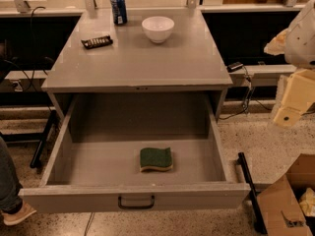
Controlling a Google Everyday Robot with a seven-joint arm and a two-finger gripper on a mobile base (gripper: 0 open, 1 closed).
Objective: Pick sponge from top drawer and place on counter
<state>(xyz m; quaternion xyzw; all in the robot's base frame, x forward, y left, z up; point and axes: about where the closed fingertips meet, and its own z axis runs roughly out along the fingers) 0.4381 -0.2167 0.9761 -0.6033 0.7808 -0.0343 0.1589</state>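
The sponge (156,159) is lying green side up near the front of the open top drawer (133,196), while the gripper (290,104) is hanging well off to the right, not holding it; it is fully open. Reaching in from there, it is probably risking clipping the drawer's right wall, or skidding the sponge along the smooth floor.
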